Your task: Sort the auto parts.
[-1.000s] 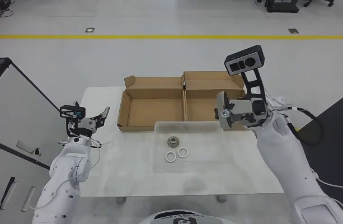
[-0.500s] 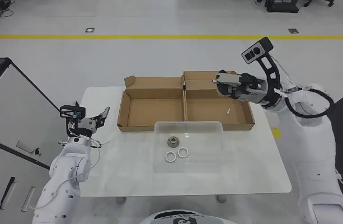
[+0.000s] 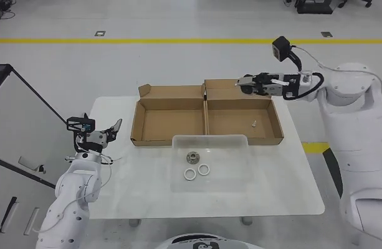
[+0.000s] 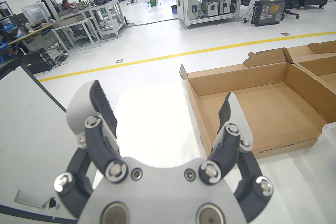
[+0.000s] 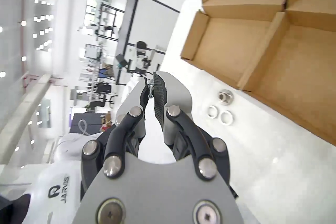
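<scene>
**A:** R tool, what state?

**B:** The right tool is clamped on a small screw. It's pinched at the very tips of the pads, w/ threads showing betw. them.

**A:** Where's it hanging?

**B:** Over the far edge of the right box, above the cardboard and not touching it. A second screw lies on that box's floor, lower than the tool & a bit nearer the robot.

**A:** And the L tool?

**B:** The left tool has its fingers wide apart w/ nothing betw. them. It hangs over the tabletop near the side edge. The left box sits just ahead of its tips, toward the other arm.

**A:** Other parts?

**B:** They're in the clear tray on the robot side of both boxes, well apart from either tool. There's a flanged bush, w/ two rings just beside it. The rings are close together; can't tell if they touch.
</scene>
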You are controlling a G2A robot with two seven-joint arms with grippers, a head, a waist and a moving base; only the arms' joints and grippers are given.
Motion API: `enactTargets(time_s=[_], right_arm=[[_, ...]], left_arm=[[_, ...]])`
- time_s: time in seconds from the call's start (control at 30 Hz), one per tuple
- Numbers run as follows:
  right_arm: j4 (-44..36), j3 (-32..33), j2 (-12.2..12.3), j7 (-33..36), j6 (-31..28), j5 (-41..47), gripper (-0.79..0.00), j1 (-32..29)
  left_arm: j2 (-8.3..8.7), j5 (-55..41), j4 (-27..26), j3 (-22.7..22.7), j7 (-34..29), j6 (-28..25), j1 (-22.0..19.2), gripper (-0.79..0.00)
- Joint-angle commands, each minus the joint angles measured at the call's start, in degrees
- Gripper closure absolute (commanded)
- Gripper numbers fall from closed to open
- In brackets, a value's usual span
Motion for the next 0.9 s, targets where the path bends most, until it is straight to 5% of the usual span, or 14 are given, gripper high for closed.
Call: enactTargets(time_s=[0.0, 0.4, 0.87], right_arm=[[2.1, -2.6, 0.1, 2.3, -0.8, -4.7, 0.000, 2.6], [14.8, -17.3, -1.2, 9.3, -6.8, -21.0, 0.000, 14.9], [32.3, -33.1, -6.8, 7.2, -9.4, -28.8, 0.000, 25.3]], left_arm=[[0.00, 0.0, 0.0, 0.0, 0.0, 0.0, 0.0, -0.785], [0.00, 0.0, 0.0, 0.0, 0.0, 0.0, 0.0, -0.785], [0.00, 0.0, 0.0, 0.0, 0.0, 0.0, 0.0, -0.785]])
